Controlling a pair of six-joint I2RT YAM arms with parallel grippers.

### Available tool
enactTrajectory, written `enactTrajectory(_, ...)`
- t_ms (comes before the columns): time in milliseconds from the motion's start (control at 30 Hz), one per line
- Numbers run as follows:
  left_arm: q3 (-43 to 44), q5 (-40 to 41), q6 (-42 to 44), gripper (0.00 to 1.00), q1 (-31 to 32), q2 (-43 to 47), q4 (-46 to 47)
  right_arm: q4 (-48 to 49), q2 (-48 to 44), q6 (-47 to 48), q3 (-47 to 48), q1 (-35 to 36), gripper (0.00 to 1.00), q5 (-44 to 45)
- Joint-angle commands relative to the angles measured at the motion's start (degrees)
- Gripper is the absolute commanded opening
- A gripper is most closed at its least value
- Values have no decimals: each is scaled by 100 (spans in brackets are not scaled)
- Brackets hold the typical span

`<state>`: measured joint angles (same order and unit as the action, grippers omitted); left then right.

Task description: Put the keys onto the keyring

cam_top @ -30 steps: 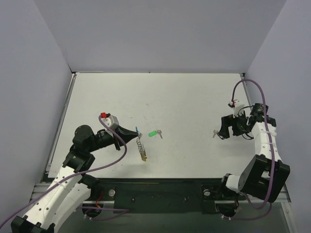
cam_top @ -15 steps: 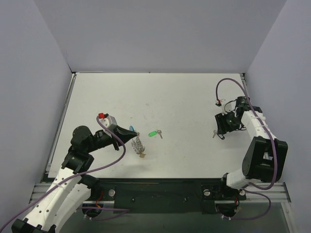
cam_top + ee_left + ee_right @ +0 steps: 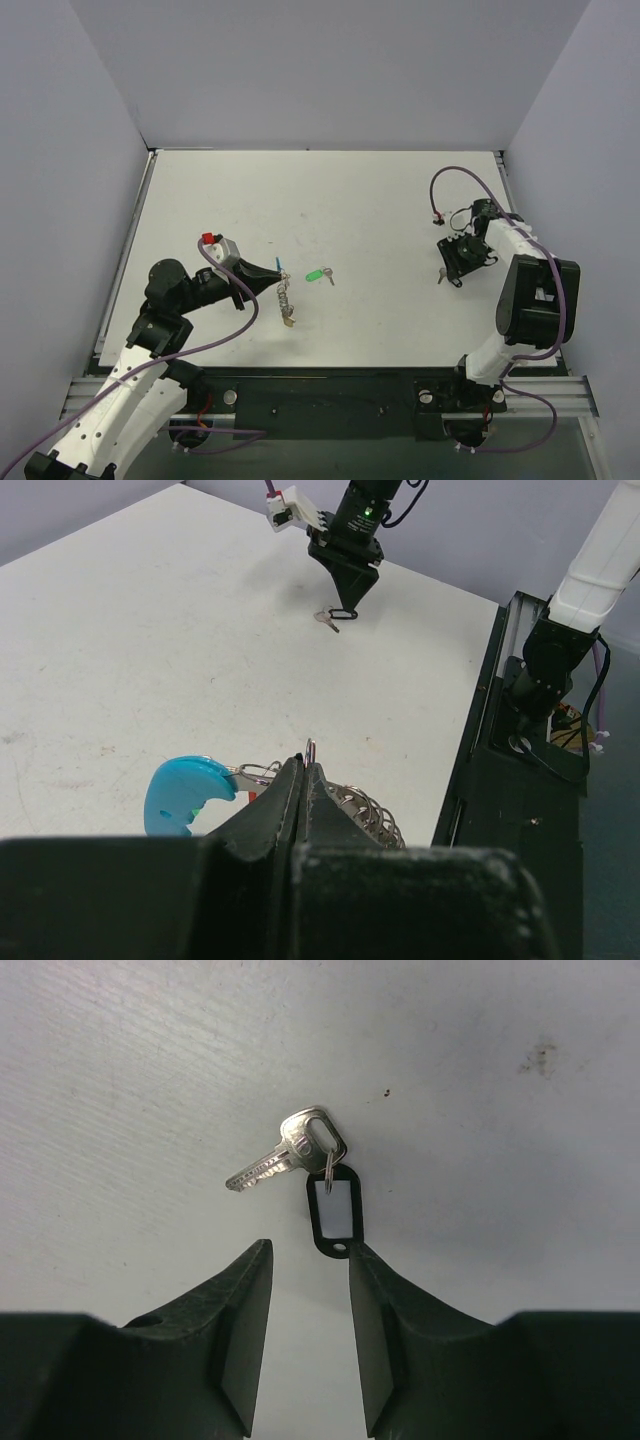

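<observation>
- The left pincer is clamped on the wire of the keyring, left of the bench's middle; its fingers are pressed together, with the wire poking up between them.
- The keyring's coil trails from that pincer toward the near edge. A blue tag sits at the pincer end and a yellow tag at the other.
- The green-tagged key lies flat near the bench's middle, just beside the keyring and apart from it.
- The black-rimmed key lies flat toward the right edge.
- The right pincer is lowered over that key, jaws apart and gripping nothing. The tag's near end lies just at the tip of one finger.
</observation>
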<state>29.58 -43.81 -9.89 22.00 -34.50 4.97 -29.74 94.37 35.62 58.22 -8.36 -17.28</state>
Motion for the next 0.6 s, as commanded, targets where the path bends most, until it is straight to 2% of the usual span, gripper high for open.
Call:
enactTrajectory(0,144,-110,40,0,-47,66,294,-190,38,103,260,133,32,137)
enactTrajectory(567,135,-163,40,0,-91,31,311,-234,372,-72,550,317,26,251)
